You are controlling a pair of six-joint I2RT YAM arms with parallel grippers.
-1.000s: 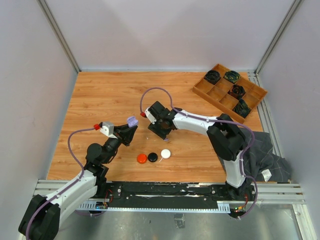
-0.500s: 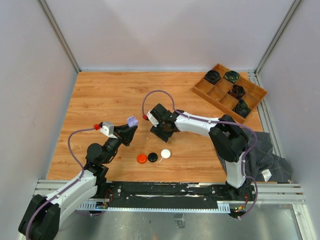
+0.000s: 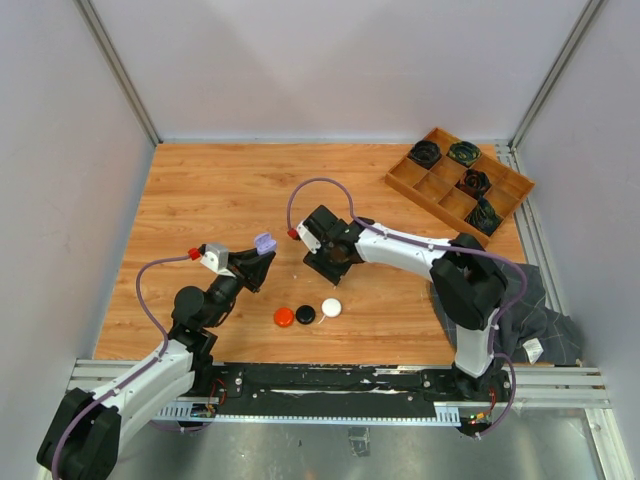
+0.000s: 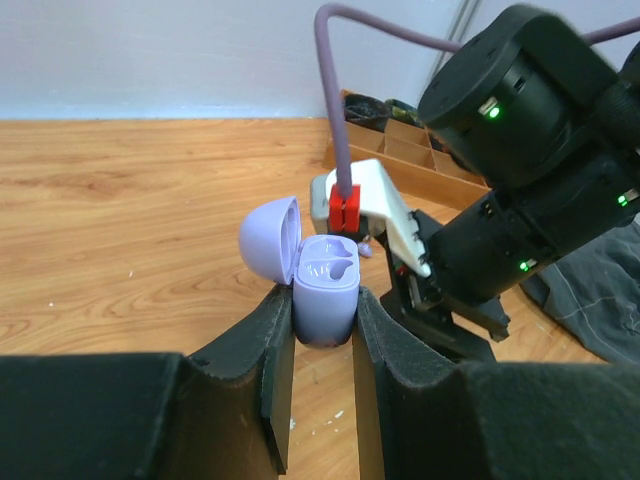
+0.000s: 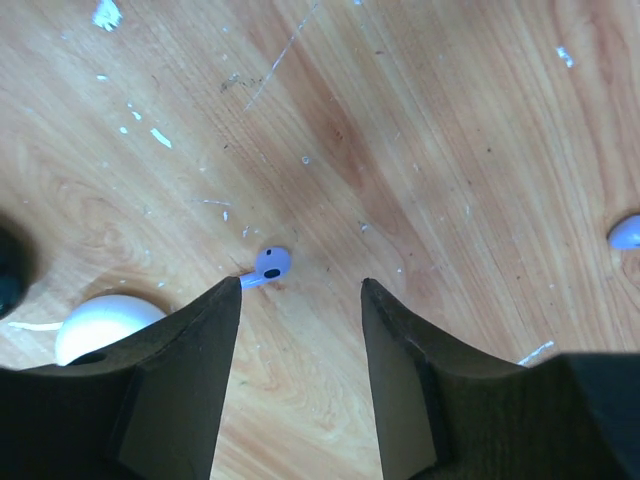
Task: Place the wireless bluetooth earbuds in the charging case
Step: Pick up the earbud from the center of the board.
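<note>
Left gripper (image 4: 322,305): jaws nearly closed, clamped on the body of the pale purple charging case (image 4: 326,285). Case upright between the fingers, held off the tabletop (image 5: 420,120). Its lid (image 4: 270,240) is hinged back to the view's left. Two moulded wells show inside, both unfilled.

Right gripper (image 5: 300,290): jaws about half apart, nothing gripped. It points down at the wood, just beside the left gripper in the top view.

Earbud (image 5: 270,264): pale purple, lying flat on the tabletop just past the fingertips, inside the gap. It sits close to the finger on the view's left, with its short stem pointing towards that finger; contact cannot be told.

A second pale rounded bit (image 5: 625,232) sits at the right edge of the wrist view, cut off and too partial to name.

White disc (image 5: 100,328) lies beside the left-hand finger, with the black disc (image 5: 8,270) at the frame edge. In the top view they form a row with a red-orange disc (image 3: 284,317), near the arm bases and between the two arms.

Far right corner: wooden divided tray (image 3: 412,175), with black coiled bundles (image 3: 472,183) in several compartments. A dark cloth (image 3: 535,310) is bunched off the tabletop's right edge, beside the right arm.
</note>
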